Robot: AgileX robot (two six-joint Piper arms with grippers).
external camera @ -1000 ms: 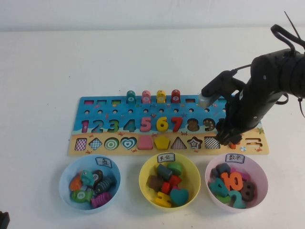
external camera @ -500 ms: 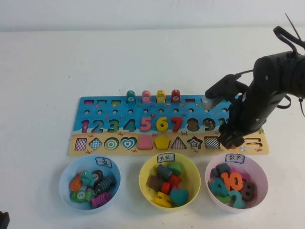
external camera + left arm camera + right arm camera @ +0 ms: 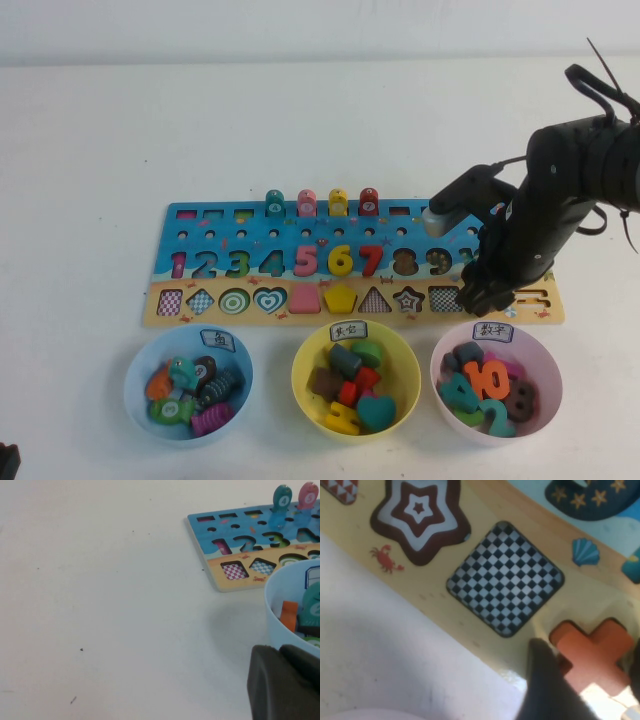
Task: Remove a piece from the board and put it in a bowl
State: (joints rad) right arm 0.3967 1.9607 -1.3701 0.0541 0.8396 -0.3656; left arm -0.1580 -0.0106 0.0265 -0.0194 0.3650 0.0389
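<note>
The board [image 3: 220, 225] lies across the table's middle, blue above and tan below. My right gripper [image 3: 483, 300] is down on its tan strip at the right end. In the right wrist view the orange plus-shaped piece [image 3: 595, 652] sits between the two dark fingers [image 3: 545, 690], which touch it on both sides, beside the checkered square slot [image 3: 505, 577]. From the high view the piece is hidden under the gripper. The yellow bowl [image 3: 303, 375] stands in front of the board's middle with several pieces inside. My left gripper [image 3: 280, 652] rests shut near the table's front left, beside the blue bowl [image 3: 280, 595].
A light blue bowl [image 3: 135, 385] and a pale pink bowl [image 3: 552, 375], both holding several pieces, flank the yellow one. Numbers and four pegs [image 3: 322, 203] stand on the board. A star slot [image 3: 420, 520] lies next to the checkered slot.
My right gripper has sunk onto the tan strip, covering the orange piece, and its fingers have narrowed onto it. The left arm has not moved.
</note>
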